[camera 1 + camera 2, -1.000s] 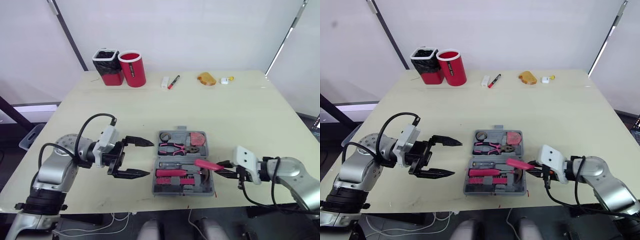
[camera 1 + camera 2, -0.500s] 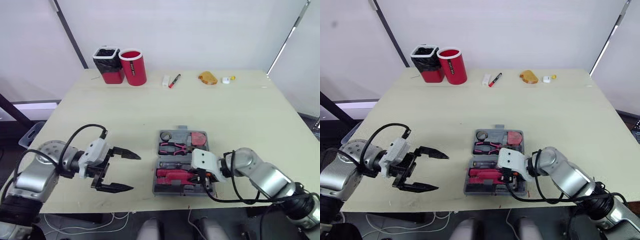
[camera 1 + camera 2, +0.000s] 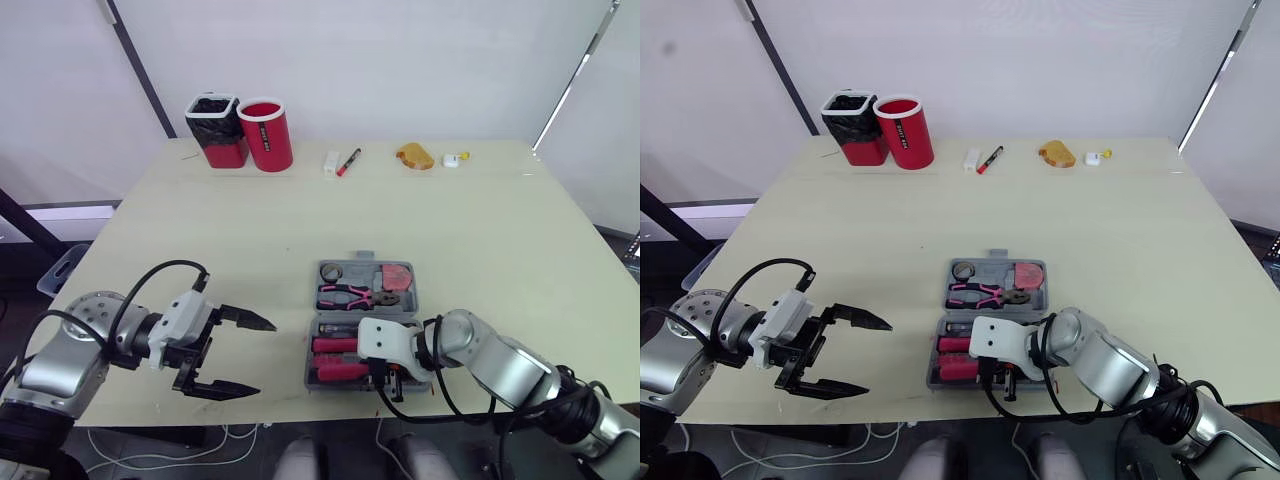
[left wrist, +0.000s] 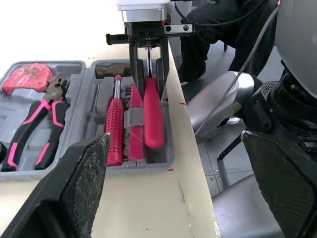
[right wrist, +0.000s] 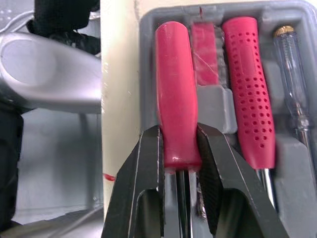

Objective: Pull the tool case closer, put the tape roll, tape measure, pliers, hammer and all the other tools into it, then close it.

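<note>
Pink plastic handle (image 5: 173, 74): stiff, light, probably slippery | my right gripper (image 5: 179, 135) clenched on its shaft end inside tool case (image 3: 311, 350) | left gripper (image 3: 262, 358) released, case's 9 o'clock.

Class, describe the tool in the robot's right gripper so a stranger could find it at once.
Find the grey tool case on the table. Nearest the table's front edge lies a smooth pink handle, pinched by the right gripper; the neighbouring pink handle is dotted.
</note>
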Action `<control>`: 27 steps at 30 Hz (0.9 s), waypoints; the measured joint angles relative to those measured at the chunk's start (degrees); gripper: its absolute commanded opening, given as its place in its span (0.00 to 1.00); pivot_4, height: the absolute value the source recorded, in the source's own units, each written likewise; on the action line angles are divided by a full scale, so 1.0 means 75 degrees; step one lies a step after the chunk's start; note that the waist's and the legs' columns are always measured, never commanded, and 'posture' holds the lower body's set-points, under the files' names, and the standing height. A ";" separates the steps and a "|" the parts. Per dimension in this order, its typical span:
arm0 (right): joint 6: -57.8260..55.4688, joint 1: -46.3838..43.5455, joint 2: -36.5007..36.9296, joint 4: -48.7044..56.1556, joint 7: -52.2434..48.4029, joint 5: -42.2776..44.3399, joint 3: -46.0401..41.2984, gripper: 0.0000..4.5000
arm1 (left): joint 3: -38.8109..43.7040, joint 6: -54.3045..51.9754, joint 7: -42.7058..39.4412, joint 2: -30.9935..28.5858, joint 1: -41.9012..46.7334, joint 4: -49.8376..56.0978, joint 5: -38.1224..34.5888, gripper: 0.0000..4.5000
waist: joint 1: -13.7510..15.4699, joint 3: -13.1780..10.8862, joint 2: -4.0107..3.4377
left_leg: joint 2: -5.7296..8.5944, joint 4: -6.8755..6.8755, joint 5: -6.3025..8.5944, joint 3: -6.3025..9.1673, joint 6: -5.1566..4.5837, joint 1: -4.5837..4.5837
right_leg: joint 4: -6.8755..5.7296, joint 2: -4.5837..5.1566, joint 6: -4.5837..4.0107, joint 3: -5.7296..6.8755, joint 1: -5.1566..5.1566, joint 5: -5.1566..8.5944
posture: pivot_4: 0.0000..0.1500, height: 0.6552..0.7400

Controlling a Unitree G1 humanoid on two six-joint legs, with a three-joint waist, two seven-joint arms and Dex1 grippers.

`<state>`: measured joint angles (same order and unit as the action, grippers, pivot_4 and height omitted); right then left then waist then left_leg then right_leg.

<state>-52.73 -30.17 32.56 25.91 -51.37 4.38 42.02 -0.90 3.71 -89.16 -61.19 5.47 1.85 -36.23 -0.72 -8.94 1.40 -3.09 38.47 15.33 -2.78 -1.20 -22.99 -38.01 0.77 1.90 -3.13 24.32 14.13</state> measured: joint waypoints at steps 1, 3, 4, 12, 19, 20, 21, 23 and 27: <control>-0.0001 0.0000 0.0000 0.0000 0.0009 -0.0006 0.0000 0.08 | 0.0002 0.0013 0.0000 0.0000 0.0000 0.0000 0.0000 1.00 | -0.0002 0.0000 0.0000 | 0.0000 0.0000 0.0000 0.0000 0.0000 0.0000 | 0.0000 -0.0001 0.0000 0.0000 0.0000 0.0000 | 1.00 1.00; -0.0005 0.0000 0.0001 0.0000 0.0016 -0.0013 0.0001 0.08 | 0.0002 0.0025 -0.0001 0.0000 0.0000 0.0000 0.0000 1.00 | -0.0003 0.0000 0.0000 | 0.0000 0.0000 0.0000 0.0001 0.0000 0.0000 | 0.0000 -0.0001 0.0000 0.0000 0.0000 0.0000 | 1.00 1.00; -0.0013 0.0000 0.0001 0.0000 0.0020 -0.0016 0.0001 0.08 | 0.0002 0.0031 -0.0002 0.0000 0.0000 0.0000 0.0000 1.00 | -0.0004 0.0000 0.0000 | 0.0000 -0.0001 0.0000 0.0000 0.0000 0.0000 | 0.0000 -0.0001 0.0000 0.0000 0.0000 0.0000 | 1.00 1.00; -0.0011 -0.0051 -0.0129 -0.0085 0.0087 -0.0106 0.0103 0.08 | 0.0100 0.0048 -0.0005 -0.0001 -0.0127 0.0037 0.0002 1.00 | -0.0025 0.0001 0.0002 | -0.0001 -0.0001 0.0000 -0.0002 0.0000 0.0001 | 0.0000 -0.0002 0.0000 -0.0002 0.0000 0.0000 | 1.00 1.00; 0.0264 -0.0085 -0.0626 -0.0586 0.0239 -0.0332 0.0487 0.08 | 0.0366 0.0024 -0.0007 0.0019 -0.0347 0.0217 0.0019 1.00 | -0.0018 0.0002 0.0004 | -0.0005 0.0000 0.0000 -0.0001 0.0000 0.0003 | -0.0006 -0.0007 -0.0003 -0.0001 0.0001 0.0001 | 1.00 1.00; 0.0292 -0.0081 -0.0612 -0.0600 0.0221 -0.0328 0.0481 0.08 | 0.0388 -0.0009 -0.0006 0.0035 -0.0343 0.0217 0.0019 1.00 | -0.0018 0.0002 0.0004 | -0.0005 0.0001 0.0000 -0.0002 0.0000 0.0004 | -0.0006 -0.0006 -0.0003 -0.0002 0.0001 0.0001 | 1.00 1.00; 0.0348 -0.0073 -0.0598 -0.0609 0.0213 -0.0325 0.0479 0.08 | 0.0391 -0.0028 -0.0006 0.0068 -0.0343 0.0217 0.0024 1.00 | -0.0018 0.0002 0.0004 | -0.0005 0.0001 0.0000 -0.0002 0.0000 0.0004 | -0.0007 -0.0006 -0.0002 -0.0002 0.0001 0.0001 | 1.00 1.00; 0.0432 -0.0057 -0.0568 -0.0624 0.0208 -0.0327 0.0479 0.08 | 0.0391 -0.0036 -0.0007 0.0116 -0.0348 0.0217 0.0044 1.00 | -0.0019 0.0002 0.0004 | -0.0005 0.0000 0.0000 -0.0002 0.0000 0.0004 | -0.0006 -0.0007 -0.0003 -0.0001 0.0002 0.0001 | 1.00 1.00; 0.0495 -0.0023 -0.0604 -0.0643 0.0227 -0.0331 0.0473 0.31 | 0.0398 -0.0053 -0.0007 0.0124 -0.0353 0.0217 0.0095 1.00 | -0.0023 0.0002 0.0004 | -0.0005 -0.0002 0.0000 0.0001 0.0000 0.0004 | -0.0006 -0.0009 -0.0003 -0.0001 0.0002 0.0001 | 1.00 1.00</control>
<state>-49.01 -30.34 28.03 21.09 -49.67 1.89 45.57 2.08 3.31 -89.21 -60.26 2.82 3.48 -35.53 -0.90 -8.93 1.43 -3.13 38.46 15.33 -2.78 -1.20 -22.96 -38.06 0.71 1.88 -3.14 24.34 14.13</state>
